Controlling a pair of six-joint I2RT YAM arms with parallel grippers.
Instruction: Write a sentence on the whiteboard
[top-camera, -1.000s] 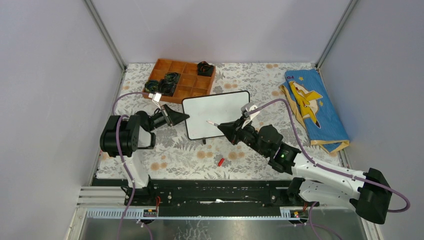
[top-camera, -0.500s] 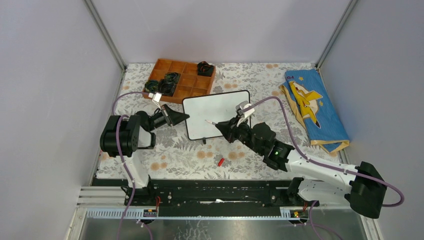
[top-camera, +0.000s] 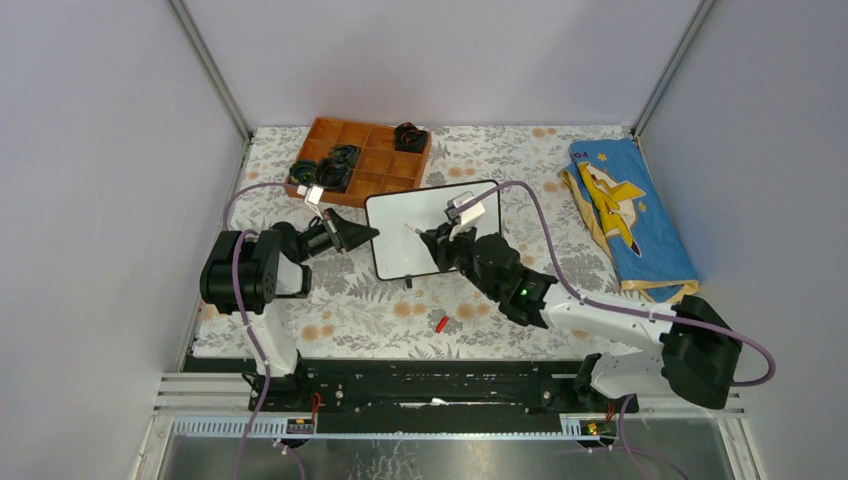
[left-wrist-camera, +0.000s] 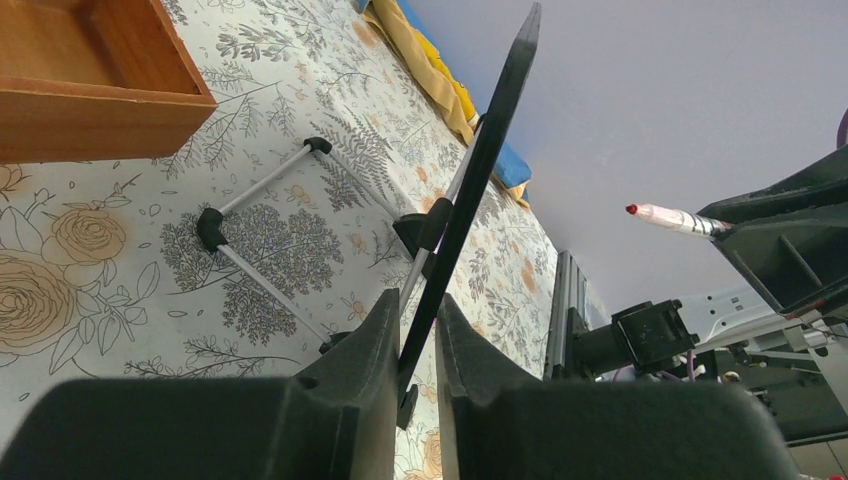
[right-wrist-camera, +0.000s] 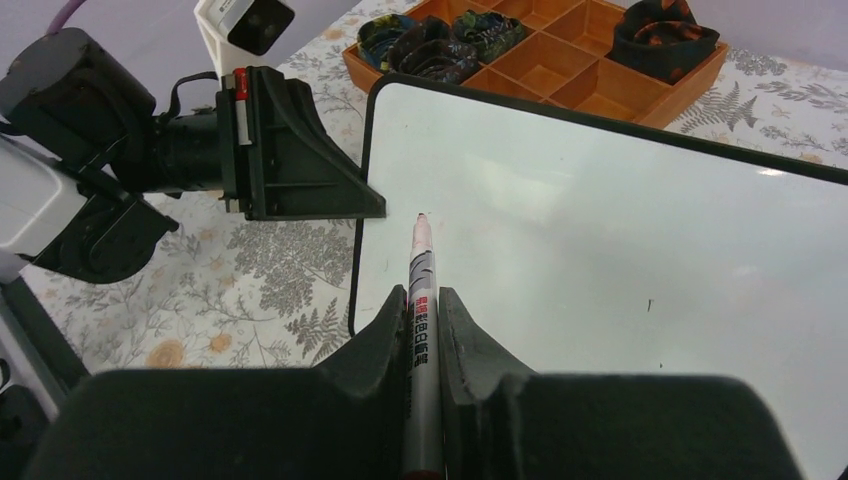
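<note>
Two grips | left fingers (left-wrist-camera: 360, 385): whiteboard (left-wrist-camera: 479, 168) edge | right fingers (right-wrist-camera: 385, 345): marker (right-wrist-camera: 421, 268), tail hidden, tip seemingly clear

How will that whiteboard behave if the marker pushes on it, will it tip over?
Probably stiff: the whiteboard looks like a flat, framed panel. It seems light and apt to tip, propped on a thin wire stand. The left gripper pinching its edge should steady it against the marker.

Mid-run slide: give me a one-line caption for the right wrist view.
Right gripper points a marker at the whiteboard's left side while the left gripper clamps its edge.
</note>
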